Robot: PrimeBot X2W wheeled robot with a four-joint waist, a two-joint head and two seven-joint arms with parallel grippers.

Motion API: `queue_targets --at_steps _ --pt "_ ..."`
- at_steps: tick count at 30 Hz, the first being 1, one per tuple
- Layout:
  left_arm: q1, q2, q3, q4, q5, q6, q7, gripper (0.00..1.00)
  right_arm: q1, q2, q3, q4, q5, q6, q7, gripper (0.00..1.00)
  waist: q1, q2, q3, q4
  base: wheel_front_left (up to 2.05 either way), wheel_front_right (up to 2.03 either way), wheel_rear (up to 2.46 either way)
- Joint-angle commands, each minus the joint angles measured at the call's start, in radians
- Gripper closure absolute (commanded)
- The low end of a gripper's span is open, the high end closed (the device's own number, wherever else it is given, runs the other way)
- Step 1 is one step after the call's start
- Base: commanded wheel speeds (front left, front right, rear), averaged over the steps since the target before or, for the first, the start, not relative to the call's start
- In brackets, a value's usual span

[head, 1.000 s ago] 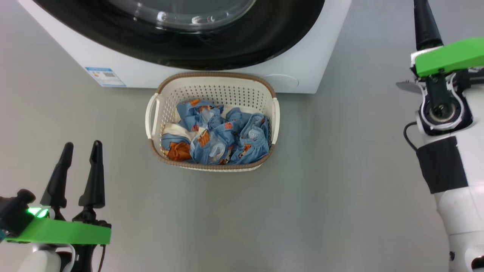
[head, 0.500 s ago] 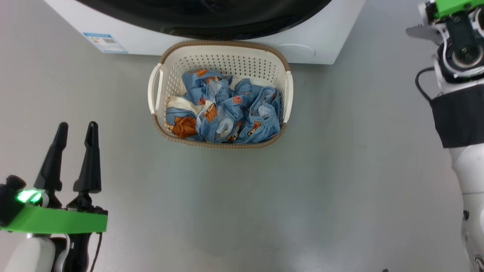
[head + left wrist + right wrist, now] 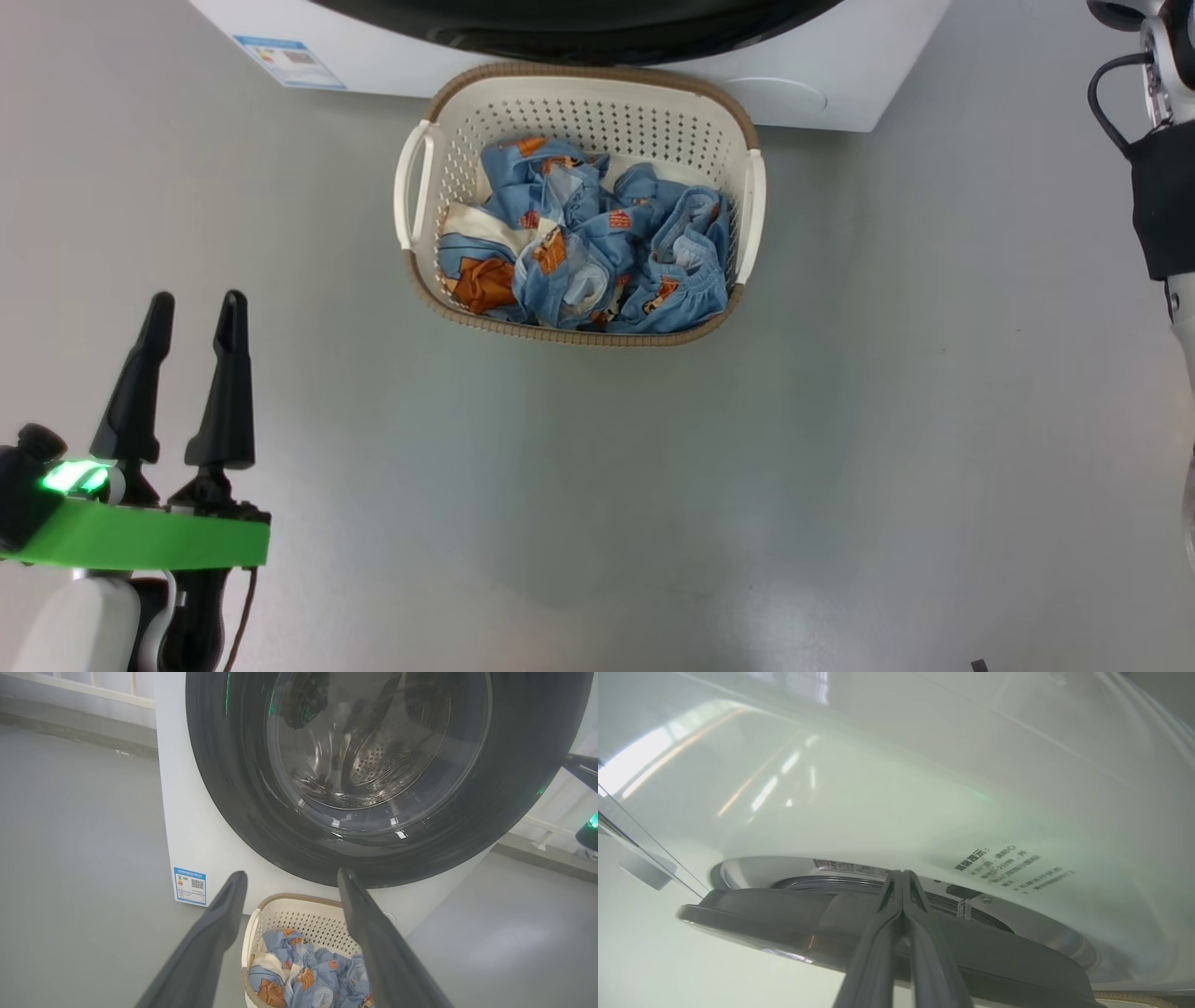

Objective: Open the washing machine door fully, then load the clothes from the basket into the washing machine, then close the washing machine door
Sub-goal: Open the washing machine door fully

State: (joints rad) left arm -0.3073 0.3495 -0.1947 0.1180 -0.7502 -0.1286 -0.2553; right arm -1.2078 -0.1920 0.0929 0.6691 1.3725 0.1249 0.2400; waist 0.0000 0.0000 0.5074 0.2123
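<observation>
The cream basket (image 3: 579, 338) stands on the floor against the washing machine (image 3: 840, 93), with the blue and orange clothes (image 3: 597, 243) heaped in it. My left gripper (image 3: 198, 299) hangs open and empty at the lower left, well short of the basket. In the left wrist view it (image 3: 290, 873) points at the washing machine door (image 3: 233, 765), above the basket (image 3: 299, 905) and clothes (image 3: 308, 970). My right gripper (image 3: 902, 872) is shut on nothing. Its tips lie over the edge of the door's dark rim (image 3: 784, 914), where a narrow gap to the white front (image 3: 878, 788) shows.
Grey floor (image 3: 653, 513) spreads around the basket. My right forearm (image 3: 1162, 187) runs up the right edge of the head view. A blue sticker (image 3: 190, 885) marks the washer's lower left front. A white wall rail (image 3: 93, 686) runs behind the machine.
The head camera has tilted down and turned, so washer and basket sit higher and further right in the picture. My right arm has reached further forward, out of that picture. The left gripper has held still.
</observation>
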Motion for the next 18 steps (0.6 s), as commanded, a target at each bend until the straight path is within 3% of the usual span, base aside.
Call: queue_targets --at_steps 1,18 --pt "-0.024 0.03 0.034 -0.014 -0.006 -0.002 -0.006 0.0 -0.038 0.019 0.013 -0.001 0.0 0.006 0.026 1.0 0.0 0.0 0.009 0.012 0.0 0.0 0.0" --pt "-0.045 0.01 0.024 0.007 -0.016 -0.002 -0.006 0.0 -0.162 0.055 0.074 0.139 -0.052 0.006 0.1 1.0 0.0 0.0 0.042 0.041 0.0 0.0 0.0"
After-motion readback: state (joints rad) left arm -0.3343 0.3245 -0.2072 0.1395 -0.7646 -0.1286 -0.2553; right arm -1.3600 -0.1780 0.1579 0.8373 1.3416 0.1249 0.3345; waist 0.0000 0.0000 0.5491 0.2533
